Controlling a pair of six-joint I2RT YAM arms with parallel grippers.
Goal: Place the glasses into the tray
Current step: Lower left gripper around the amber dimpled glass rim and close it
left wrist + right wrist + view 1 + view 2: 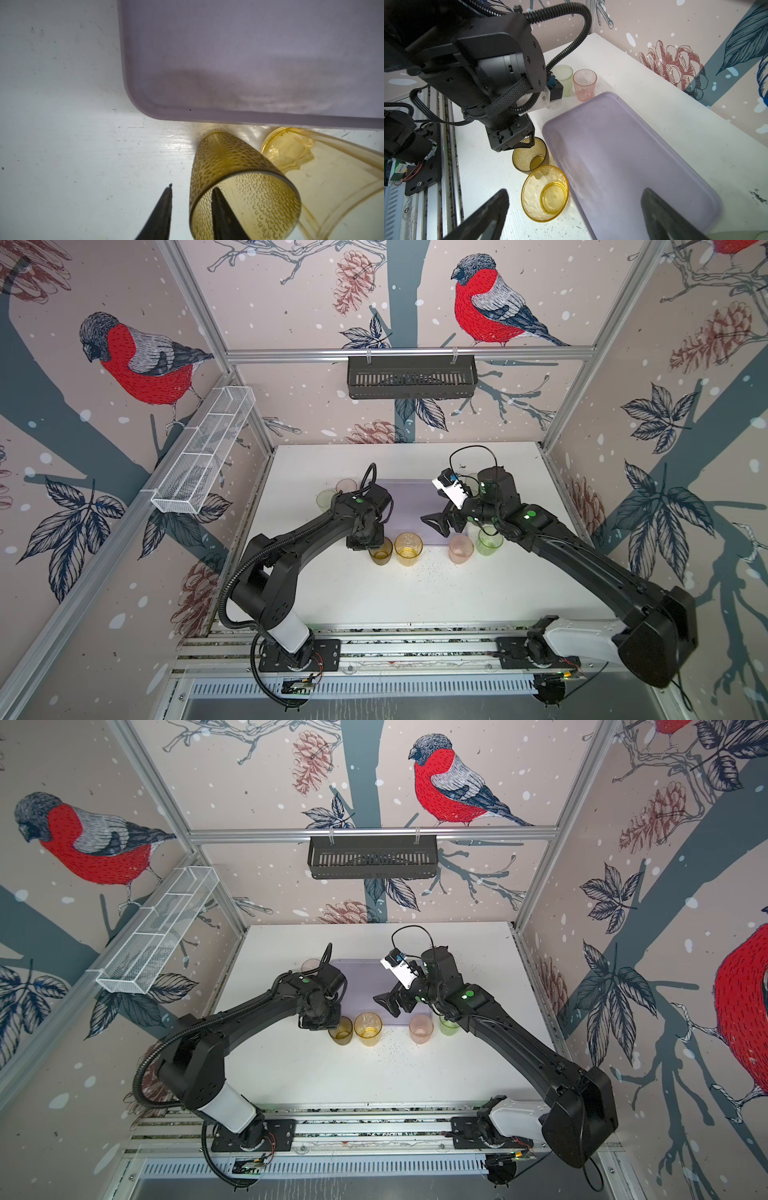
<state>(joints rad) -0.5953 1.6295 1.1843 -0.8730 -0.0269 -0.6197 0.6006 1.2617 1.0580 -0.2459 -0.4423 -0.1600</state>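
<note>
Left gripper (191,209) narrow, straddling brown dimpled tumbler (239,187) wall, grip unconfirmed; thin-wall pinch may slip, knock amber tumbler (545,193). Right gripper (571,216) wide open, empty.

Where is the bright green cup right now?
In both top views the bright green cup stands on the white table, just off the tray's near right corner, beside the pink cup and partly under the right arm.

Black slotted basket (411,376), white mesh basket (203,450), white table (374,593).

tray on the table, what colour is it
Pale lilac tray, plain, clearest in the right wrist view.
</note>
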